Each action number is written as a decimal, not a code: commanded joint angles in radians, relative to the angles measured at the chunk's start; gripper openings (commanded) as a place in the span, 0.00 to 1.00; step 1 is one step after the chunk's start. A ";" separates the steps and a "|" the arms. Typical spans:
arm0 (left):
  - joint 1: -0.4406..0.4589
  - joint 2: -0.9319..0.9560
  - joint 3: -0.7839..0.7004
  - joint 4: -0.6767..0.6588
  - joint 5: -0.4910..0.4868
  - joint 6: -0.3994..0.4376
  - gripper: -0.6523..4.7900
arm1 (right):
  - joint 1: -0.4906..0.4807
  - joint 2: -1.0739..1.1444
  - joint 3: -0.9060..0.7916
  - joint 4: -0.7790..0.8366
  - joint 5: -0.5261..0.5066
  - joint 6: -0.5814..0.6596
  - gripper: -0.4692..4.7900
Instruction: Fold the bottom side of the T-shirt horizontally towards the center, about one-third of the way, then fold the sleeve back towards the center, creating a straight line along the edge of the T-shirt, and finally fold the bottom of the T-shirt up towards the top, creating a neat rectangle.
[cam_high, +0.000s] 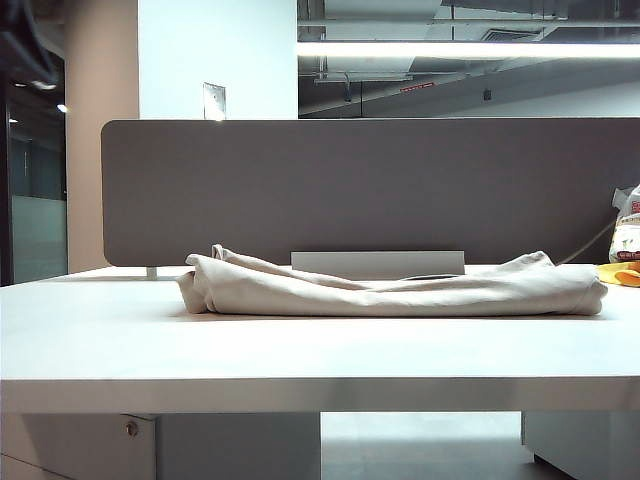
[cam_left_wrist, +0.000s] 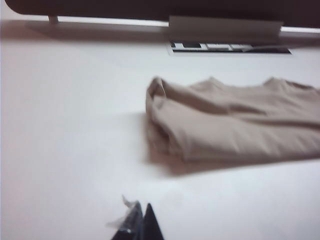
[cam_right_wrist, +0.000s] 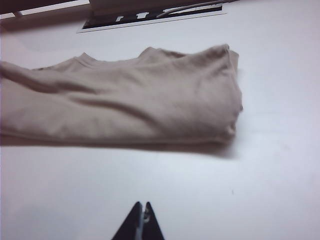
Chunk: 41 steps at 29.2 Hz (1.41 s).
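The beige T-shirt (cam_high: 390, 288) lies folded into a long low bundle across the white table (cam_high: 300, 350), in front of the grey partition. Only my left gripper shows in the exterior view. In the left wrist view my left gripper (cam_left_wrist: 142, 207) is shut and empty over bare table, well short of the T-shirt's folded end (cam_left_wrist: 165, 120). In the right wrist view my right gripper (cam_right_wrist: 141, 206) is shut and empty too, above bare table and apart from the T-shirt's other end (cam_right_wrist: 220, 100). I cannot pick out the bottom hem or the sleeve within the folds.
A grey partition (cam_high: 360, 190) runs along the table's back edge, with a cable slot (cam_left_wrist: 230, 48) in front of it. A yellow and white packet (cam_high: 625, 250) stands at the far right. Bare tabletop lies between the shirt and the front edge.
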 joint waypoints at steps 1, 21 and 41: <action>-0.029 -0.105 -0.086 0.009 -0.035 -0.025 0.11 | 0.000 -0.096 -0.070 0.010 0.000 0.003 0.09; -0.043 -0.653 -0.488 -0.124 -0.038 -0.092 0.11 | 0.000 -0.668 -0.472 -0.059 0.067 0.160 0.09; -0.043 -0.823 -0.655 -0.152 -0.013 -0.043 0.11 | 0.000 -0.953 -0.613 -0.176 0.085 0.174 0.09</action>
